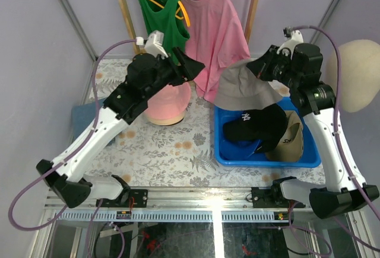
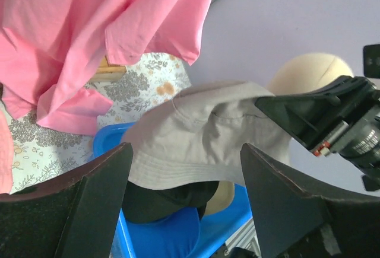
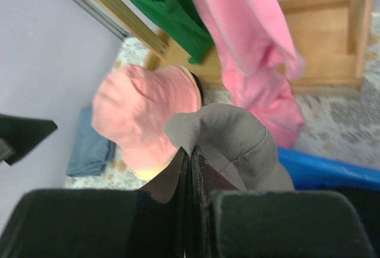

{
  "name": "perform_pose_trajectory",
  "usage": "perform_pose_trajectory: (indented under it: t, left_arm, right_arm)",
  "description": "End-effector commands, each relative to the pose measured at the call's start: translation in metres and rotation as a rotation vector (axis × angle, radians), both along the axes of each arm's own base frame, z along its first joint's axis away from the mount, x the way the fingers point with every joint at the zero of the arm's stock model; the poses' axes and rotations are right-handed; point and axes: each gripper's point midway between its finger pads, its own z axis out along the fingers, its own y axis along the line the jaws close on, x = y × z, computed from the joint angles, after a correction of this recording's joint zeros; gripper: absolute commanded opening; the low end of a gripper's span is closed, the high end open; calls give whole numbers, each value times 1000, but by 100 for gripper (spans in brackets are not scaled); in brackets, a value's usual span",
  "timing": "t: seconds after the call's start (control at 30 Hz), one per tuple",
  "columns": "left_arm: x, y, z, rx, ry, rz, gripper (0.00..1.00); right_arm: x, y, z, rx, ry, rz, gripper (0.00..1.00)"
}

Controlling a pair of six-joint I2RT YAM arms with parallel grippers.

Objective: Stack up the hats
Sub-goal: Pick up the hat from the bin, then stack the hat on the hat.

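Table [image 1: 166, 151] with floral cloth, spread below both grippers. Just behind left gripper [image 1: 193, 71] and to the left of right gripper [image 1: 256, 68], pink shirt [image 1: 217, 29] hanging; further left behind left gripper, green shirt [image 1: 155, 18] on a hanger. Directly under right gripper, blue bin [image 1: 267, 163] on the table. To the right of right gripper and near it, cream head [image 1: 359, 74].

Hanging from right gripper by its crown, grey hat [image 1: 240, 86], held clear above the bin, brim sagging toward left gripper. Right below left gripper, pink hat [image 1: 169, 101] crown-up on the table, pale rim showing beneath it. Under the grey hat and right gripper, black cap [image 1: 258, 124] with white logo, lying in the bin. Beside it in the bin and touching it, on the side away from left gripper, khaki cap [image 1: 291, 142]. Well to the left of left gripper, folded blue-grey cloth [image 1: 83, 115] on the table.

Right gripper clenched tight on the crown of the grey hat, fingers [image 3: 255, 222] pressed together with fabric pinched between. Left gripper spread wide and empty, fingers [image 2: 89, 198] well apart, grey hat visible past the gap, not touched.
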Motion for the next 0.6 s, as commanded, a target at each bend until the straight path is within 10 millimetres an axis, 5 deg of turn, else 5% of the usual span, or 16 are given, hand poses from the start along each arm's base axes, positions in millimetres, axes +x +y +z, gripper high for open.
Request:
perform_pose_trajectory:
  t: [0.0,0.27,0.47,0.57]
  left_arm:
    - [-4,22,13,-86,7,70,74]
    - [-23,34,9,-136,25,39,74]
    - [-36,52,-8,-175,54,84,75]
    - [-38,62,-15,-202,49,120,76]
  right_arm:
    - [14,38,77,137,-208,124,0]
    - [29,126,136,168,-355,277,0]
    - [44,172,157,209,-431,333,0]
    - [62,194,152,220,-432,351,0]
